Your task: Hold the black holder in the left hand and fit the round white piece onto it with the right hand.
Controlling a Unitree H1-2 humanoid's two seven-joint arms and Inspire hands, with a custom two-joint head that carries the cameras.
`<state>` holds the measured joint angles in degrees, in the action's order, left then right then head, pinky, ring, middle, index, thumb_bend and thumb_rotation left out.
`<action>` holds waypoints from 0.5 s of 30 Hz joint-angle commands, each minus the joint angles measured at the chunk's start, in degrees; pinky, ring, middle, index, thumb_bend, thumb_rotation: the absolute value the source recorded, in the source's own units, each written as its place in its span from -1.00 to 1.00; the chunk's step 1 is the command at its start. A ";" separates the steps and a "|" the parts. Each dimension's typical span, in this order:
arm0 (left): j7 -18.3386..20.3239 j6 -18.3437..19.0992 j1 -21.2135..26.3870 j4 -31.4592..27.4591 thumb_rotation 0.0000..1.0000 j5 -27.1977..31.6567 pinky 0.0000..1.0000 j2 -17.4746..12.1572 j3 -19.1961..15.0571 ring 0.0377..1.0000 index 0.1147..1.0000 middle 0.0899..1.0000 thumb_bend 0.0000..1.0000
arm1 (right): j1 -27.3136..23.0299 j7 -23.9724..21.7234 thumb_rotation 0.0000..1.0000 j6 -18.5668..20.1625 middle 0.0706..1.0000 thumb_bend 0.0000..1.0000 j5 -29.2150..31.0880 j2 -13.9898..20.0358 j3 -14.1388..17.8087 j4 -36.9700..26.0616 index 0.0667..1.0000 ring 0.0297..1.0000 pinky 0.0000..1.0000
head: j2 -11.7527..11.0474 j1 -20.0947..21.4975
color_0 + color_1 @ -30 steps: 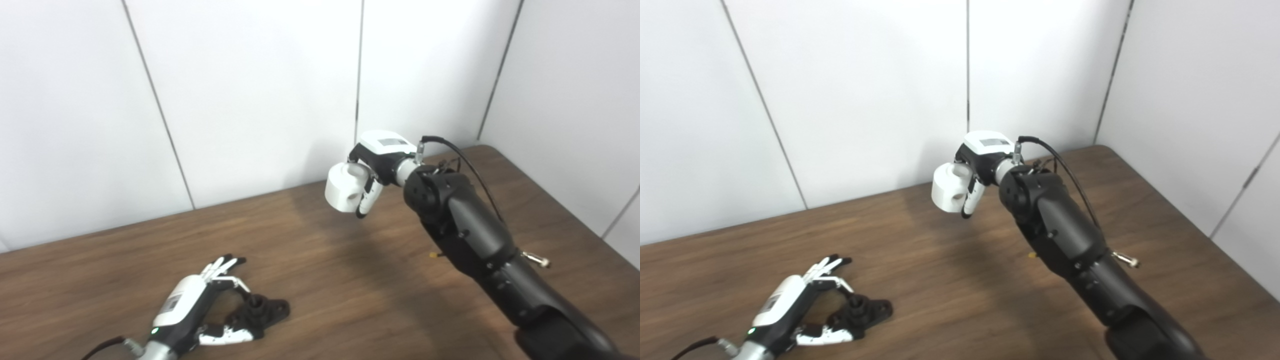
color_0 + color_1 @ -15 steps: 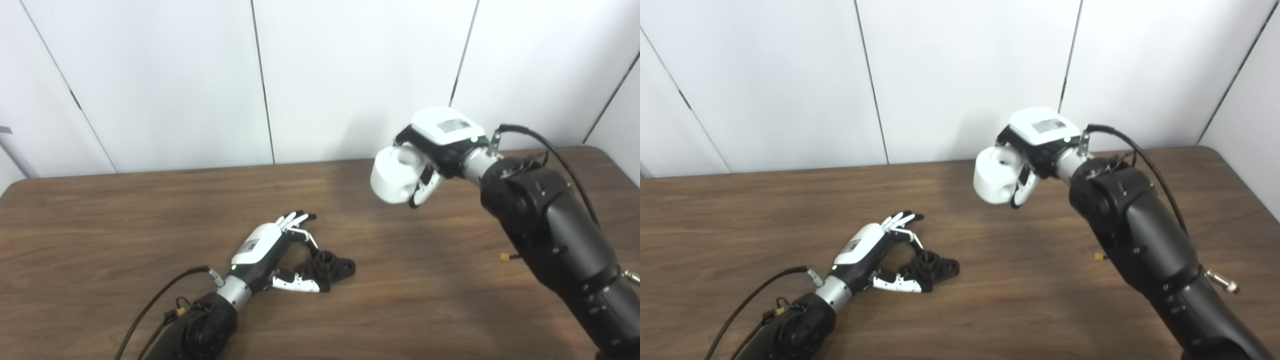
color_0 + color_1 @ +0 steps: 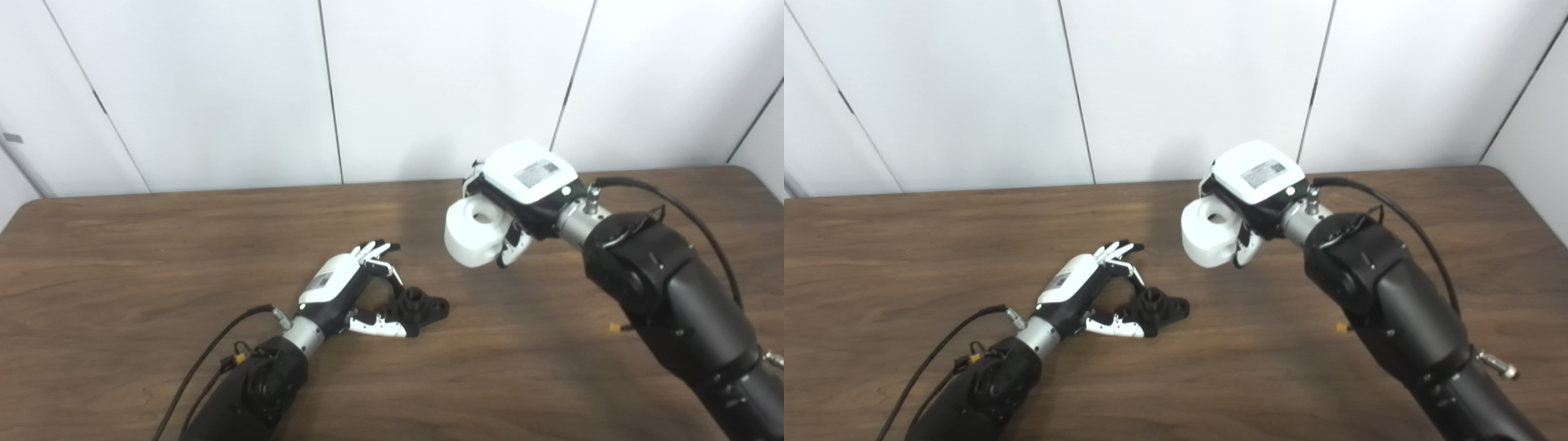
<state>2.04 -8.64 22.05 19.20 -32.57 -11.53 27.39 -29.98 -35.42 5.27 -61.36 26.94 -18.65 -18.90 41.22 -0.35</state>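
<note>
The black holder (image 3: 424, 304) lies flat on the brown table (image 3: 122, 257), its short round post pointing up. My left hand (image 3: 343, 286) rests on the table around the holder's left end. Its fingers arch apart above the holder and its thumb lies along the near side, and the hand grips the holder between index finger and thumb. My right hand (image 3: 530, 184) is shut on the round white piece (image 3: 474, 234) and holds it in the air above the table, up and to the right of the holder. The hole in the piece faces up.
A small yellow part (image 3: 614, 327) sticks out from my right forearm. White wall panels (image 3: 429, 86) stand right behind the table's far edge. The table's left corner (image 3: 24, 211) and right corner (image 3: 750, 171) are in view.
The camera has swung left, so the whole picture has shifted. My right hand has tilted the white piece so its hole faces up and brought it lower, nearer the holder. My left hand stays at the holder.
</note>
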 commanded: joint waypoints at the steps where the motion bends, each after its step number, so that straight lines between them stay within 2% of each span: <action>1: 4.80 4.43 -2.78 2.55 -0.88 -3.51 1.00 1.02 3.67 1.00 -0.17 0.87 0.05 | -1.73 1.17 -0.73 -0.59 0.54 0.05 -0.65 -0.49 0.88 -2.47 -0.11 0.73 0.75 | 0.10 -0.22; 9: 4.49 4.79 -2.74 2.48 -0.89 -2.87 1.00 1.29 4.00 1.00 -0.17 0.87 0.05 | -0.66 1.55 -0.73 -2.15 0.52 0.05 -0.97 -2.91 0.94 -2.51 -0.11 0.71 0.71 | 0.26 -0.66; 15: 4.79 5.44 -2.70 2.35 -0.88 -2.84 1.00 1.45 4.11 1.00 -0.17 0.88 0.05 | -0.59 -0.81 -0.73 -1.70 0.53 0.05 -1.00 -4.46 0.40 -3.18 -0.10 0.72 0.77 | 0.37 -0.79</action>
<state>1.83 -7.31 22.40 19.09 -32.64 -10.69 28.19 -28.84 -36.78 3.92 -62.32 22.71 -18.71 -19.61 41.57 -1.05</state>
